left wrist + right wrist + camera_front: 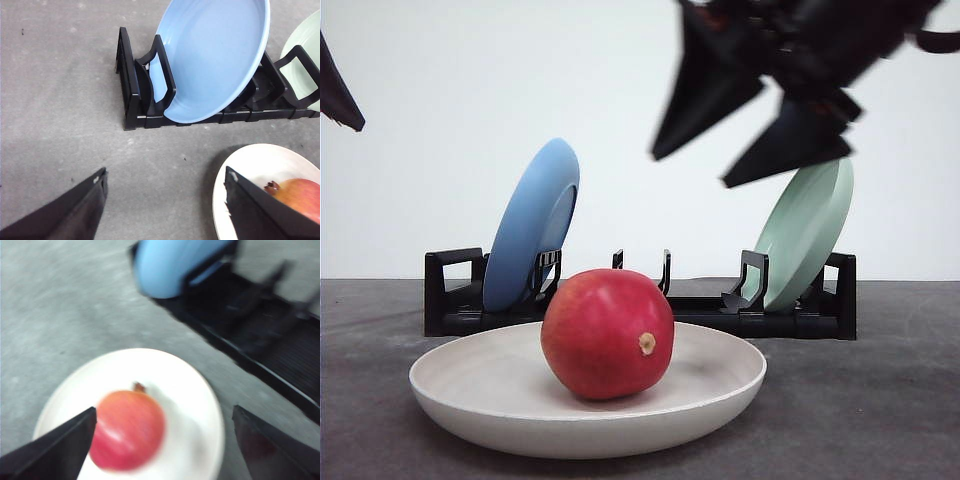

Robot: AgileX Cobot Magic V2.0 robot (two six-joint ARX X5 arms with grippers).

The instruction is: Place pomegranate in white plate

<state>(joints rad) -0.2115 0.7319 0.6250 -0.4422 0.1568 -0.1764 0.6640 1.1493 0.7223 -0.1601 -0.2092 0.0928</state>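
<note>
Pomegranate [607, 333] is the fruit we follow, and we find it lying inside the white plate [470, 395], touching the plate's floor a little off centre, its tan nub turned toward the front camera.

Taking things by size, we start with the grey table [880, 400] under everything. Behind the white plate stands a black dish rack [800, 322]; a blue plate [532, 225] leans in its slots at one end and a pale green plate [807, 232] at the other, both tilted, with bare slots between them. Nothing lies between the white plate and the rack.

Our right gripper [750, 165] hangs above the white plate and well apart from the fruit, its jaws spread wide with nothing between them; it is blurred in the front view. Our left gripper [165, 200] is also spread wide with nothing in it, over bare table beside the white plate.

From the left wrist we see the pomegranate's dark crown, which the front view hides. The right wrist view is blurred, yet shows the fruit from above.
</note>
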